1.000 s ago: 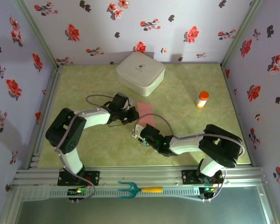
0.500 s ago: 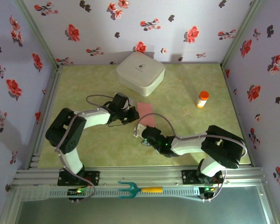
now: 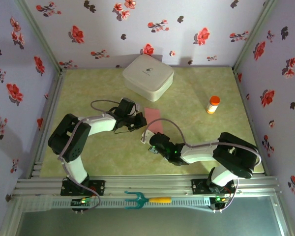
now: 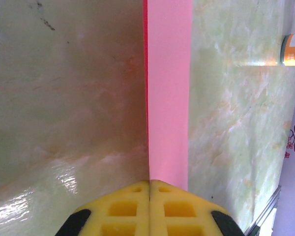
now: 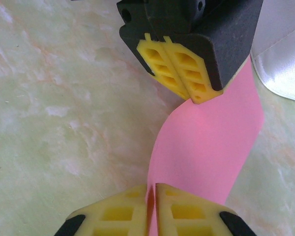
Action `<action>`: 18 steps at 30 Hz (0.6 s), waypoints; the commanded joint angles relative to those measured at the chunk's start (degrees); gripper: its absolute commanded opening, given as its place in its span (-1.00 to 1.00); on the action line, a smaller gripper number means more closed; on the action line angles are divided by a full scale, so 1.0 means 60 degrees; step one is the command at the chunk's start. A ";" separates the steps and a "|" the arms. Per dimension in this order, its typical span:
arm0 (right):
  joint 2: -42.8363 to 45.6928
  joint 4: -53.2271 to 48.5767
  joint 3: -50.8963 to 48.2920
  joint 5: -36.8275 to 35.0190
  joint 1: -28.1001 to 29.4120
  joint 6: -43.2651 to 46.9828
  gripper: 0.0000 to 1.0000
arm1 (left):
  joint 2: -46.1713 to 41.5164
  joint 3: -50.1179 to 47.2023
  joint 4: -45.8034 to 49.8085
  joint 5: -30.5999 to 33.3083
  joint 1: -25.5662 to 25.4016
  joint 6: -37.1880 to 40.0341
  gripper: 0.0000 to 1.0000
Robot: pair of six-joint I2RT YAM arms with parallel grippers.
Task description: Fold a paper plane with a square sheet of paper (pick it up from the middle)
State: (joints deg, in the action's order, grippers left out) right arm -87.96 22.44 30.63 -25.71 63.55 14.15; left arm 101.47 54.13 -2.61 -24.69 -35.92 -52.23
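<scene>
- Pink paper sheet (image 5: 211, 142), folded into a long strip, sits above the green desk (image 3: 88, 88), just in front of the white box (image 3: 147, 77).
- Right fingers (image 5: 187, 211) are pressed together, pinching the strip's end farthest from the box.
- Left fingers (image 5: 187, 69) are pressed together too, pinching the strip's side edge closer to the box.
- An orange-capped bottle (image 3: 213, 104) stands well to the right of the box.

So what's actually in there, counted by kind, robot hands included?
pink-red sheet of paper: 1
white rounded square box: 1
small orange-capped bottle: 1
teal fork-shaped tool with yellow handle: 1
robot hands: 2, left hand and right hand, both shut on the paper
Total: 6
</scene>
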 commanded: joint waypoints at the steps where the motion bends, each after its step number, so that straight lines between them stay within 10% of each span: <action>1: 0.0162 -0.0044 0.0036 0.0001 0.0020 -0.0311 -0.86 | -0.0279 -0.0159 -0.0121 -0.0126 0.0084 -0.0120 -1.00; 5: 0.0202 -0.0184 0.0080 0.0284 -0.0071 -0.0593 -0.97 | -0.0484 -0.0185 -0.0079 0.0016 0.0084 -0.0052 -0.95; 8: 0.0365 -0.0441 0.0153 0.0635 -0.0178 -0.0981 -1.00 | -0.0896 -0.0136 0.0331 0.0366 0.0096 0.0229 -0.50; 18: 0.1102 -0.1486 0.0533 0.5006 -0.1780 -0.3711 -1.00 | -0.2347 -0.0132 0.1698 0.1908 0.0426 0.1081 -0.07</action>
State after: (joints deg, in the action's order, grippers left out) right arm -82.52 16.38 31.79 -6.68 55.16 -0.73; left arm 89.58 53.36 3.81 -16.84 -34.00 -48.75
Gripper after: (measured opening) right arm 0.060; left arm 0.462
